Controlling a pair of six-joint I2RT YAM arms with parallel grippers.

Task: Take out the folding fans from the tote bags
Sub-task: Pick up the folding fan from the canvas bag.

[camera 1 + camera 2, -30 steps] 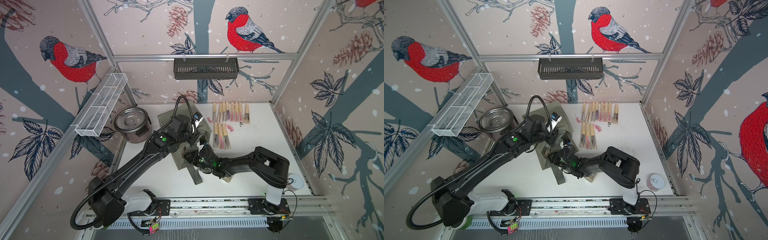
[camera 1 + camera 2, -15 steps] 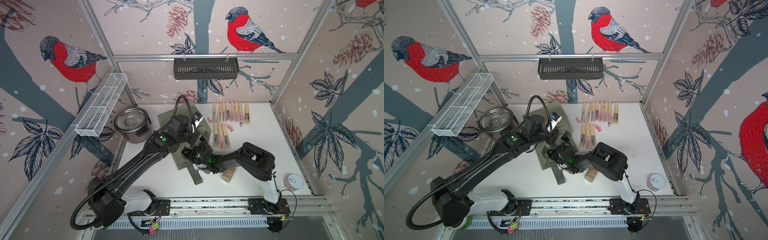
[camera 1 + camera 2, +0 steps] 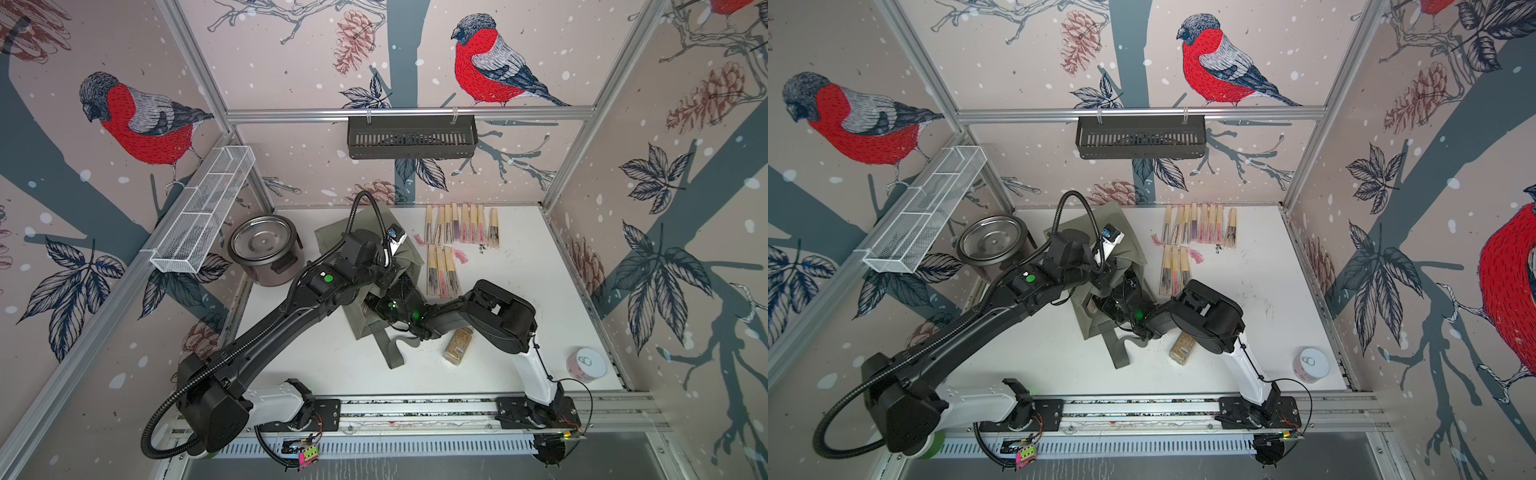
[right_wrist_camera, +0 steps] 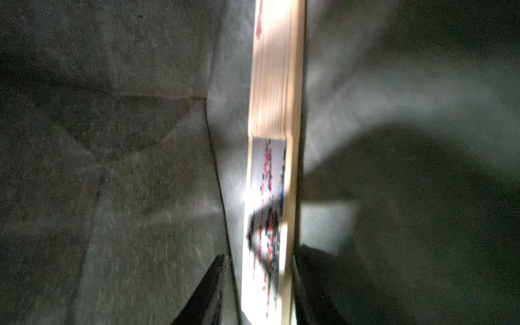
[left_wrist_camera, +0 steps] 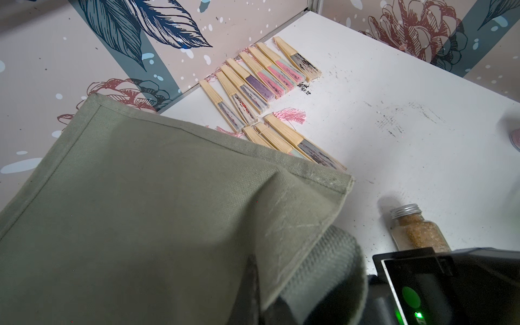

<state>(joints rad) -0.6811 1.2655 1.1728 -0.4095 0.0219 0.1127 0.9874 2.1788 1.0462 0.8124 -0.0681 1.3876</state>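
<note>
The olive-grey tote bag (image 3: 360, 328) (image 3: 1093, 322) (image 5: 140, 197) lies at the table's middle. My left gripper (image 5: 261, 304) is shut on its rim fabric and holds the mouth up. My right gripper (image 4: 259, 270) is inside the bag, open. One folding fan (image 4: 274, 112), pale bamboo with a printed leaf, lies between its fingers. One finger is against the fan's bamboo edge, and a strip of fabric shows between the other and the fan. Both top views show several more folding fans (image 3: 461, 226) (image 3: 1200, 226) (image 5: 253, 81) in two rows right of the bag.
A steel pot (image 3: 264, 249) stands left of the bag. A glass spice jar (image 3: 457, 345) (image 5: 416, 230) lies beside my right forearm. A pink-and-white can (image 3: 586, 363) stands at the front right. A white wire basket (image 3: 203, 212) and a black basket (image 3: 411, 137) hang on the walls.
My right arm has folded, its elbow swinging left, and its gripper has gone a little deeper into the bag. The spice jar has come out from under the forearm. The left arm holds still.
</note>
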